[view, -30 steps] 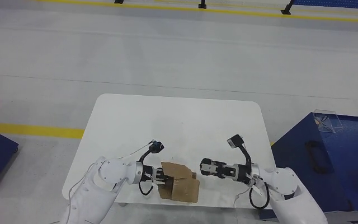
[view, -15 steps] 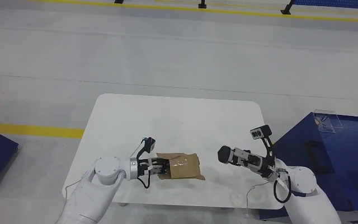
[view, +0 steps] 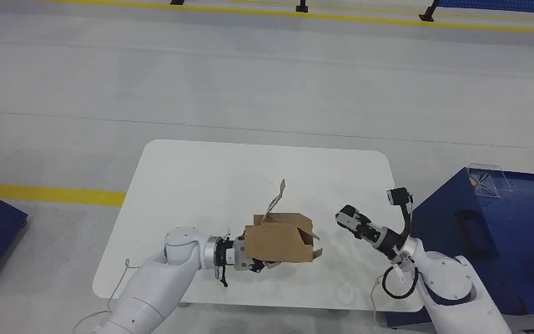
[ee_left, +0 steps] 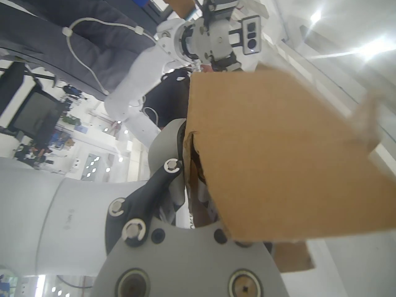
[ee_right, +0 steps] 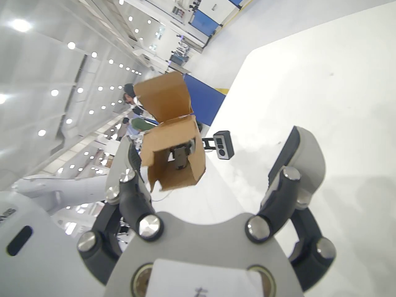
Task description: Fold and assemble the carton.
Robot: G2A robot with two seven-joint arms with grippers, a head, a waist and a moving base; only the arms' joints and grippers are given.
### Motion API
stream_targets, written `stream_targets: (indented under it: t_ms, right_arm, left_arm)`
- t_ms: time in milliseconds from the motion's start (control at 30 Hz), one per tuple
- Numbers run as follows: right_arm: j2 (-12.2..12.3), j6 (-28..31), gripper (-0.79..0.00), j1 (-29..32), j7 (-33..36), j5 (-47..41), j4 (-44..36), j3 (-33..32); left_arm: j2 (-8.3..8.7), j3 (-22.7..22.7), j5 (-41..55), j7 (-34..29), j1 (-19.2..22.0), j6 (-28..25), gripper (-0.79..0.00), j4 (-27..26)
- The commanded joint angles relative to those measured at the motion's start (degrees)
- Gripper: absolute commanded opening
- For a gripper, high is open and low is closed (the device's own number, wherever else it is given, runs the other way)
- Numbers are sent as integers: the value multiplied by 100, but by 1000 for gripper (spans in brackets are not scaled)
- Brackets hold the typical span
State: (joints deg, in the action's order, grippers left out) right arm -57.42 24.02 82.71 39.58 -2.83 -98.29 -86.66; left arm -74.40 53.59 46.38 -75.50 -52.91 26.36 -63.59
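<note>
A brown carton (view: pixel 279 240) is opened into a box shape and held above the white table (view: pixel 250 175), one flap sticking up. My left gripper (view: pixel 249 251) is shut on the carton's wall, one finger (ee_left: pixel 169 152) outside the carton (ee_left: pixel 278 162) and one inside. In the right wrist view the carton (ee_right: pixel 181 139) turns its open end toward my right gripper (ee_right: pixel 213 152), and a left finger shows inside it. The right gripper (view: pixel 346 219) is open and holds nothing, a short way to the right of the carton.
A blue cabinet (view: pixel 476 234) stands close to the table's right edge, with a clear plastic stand (view: pixel 488 179) on top. The far half of the table is bare. A yellow floor line (view: pixel 58 195) runs past the table on the left.
The left arm has lifted the carton off the table and turned it, and it now stands open as a box. The right gripper has drawn back to the right, away from the carton.
</note>
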Motion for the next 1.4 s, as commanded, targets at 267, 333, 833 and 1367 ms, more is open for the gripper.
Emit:
stream_targets:
  t_ms: [267, 333, 833, 1367]
  right_arm:
    - [-29, 98, 0, 39, -184, 911, 81, 396]
    - [-34, 97, 0, 66, -138, 981, 86, 492]
    - [-126, -32, 0, -76, -334, 1425, 380, 1190]
    - [-94, 88, 0, 126, -523, 941, -127, 822]
  left_arm:
    - [37, 91, -156, 465, -112, -579, -785, -116]
    - [48, 102, -216, 576, -134, -610, -785, -156]
    - [68, 189, -5, 774, -252, -766, -785, -284]
    - [18, 35, -88, 1128, -172, -902, -785, -161]
